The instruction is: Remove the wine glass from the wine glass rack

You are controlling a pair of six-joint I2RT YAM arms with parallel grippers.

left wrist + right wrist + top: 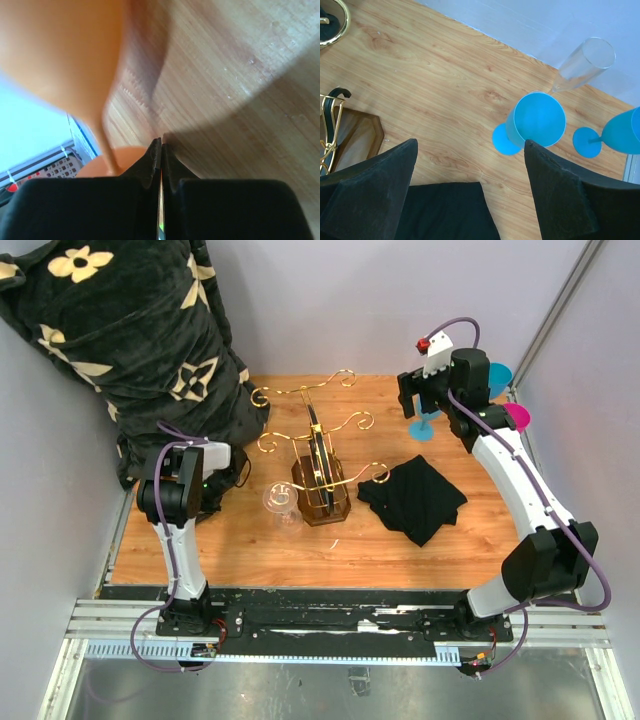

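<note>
Right, the light wooden table [240,550] is carrying everything, with a big black plush cushion printed with cream flowers [110,310] slumping over its far left corner. Mid-table the wine glass rack [322,455], gold wire with curled scroll arms on a dark brown wooden base, is standing upright. A crumpled black cloth [415,498] is lying just to its right. The clear wine glass [280,500] is sitting just beside the rack's base on the left; whether it is hanging from a wire or resting on the wood, I cannot tell. The right gripper [470,145] is hovering at the far right with its fingers spread wide and nothing between them. It is looking down on a turquoise plastic wine glass [536,119], a tall clear flute [582,62] and a second turquoise glass [622,131]. The left gripper [161,142] is showing its fingers pressed together on nothing, low over the wood, right next to a blurred orange stemmed glass [60,55].
</note>
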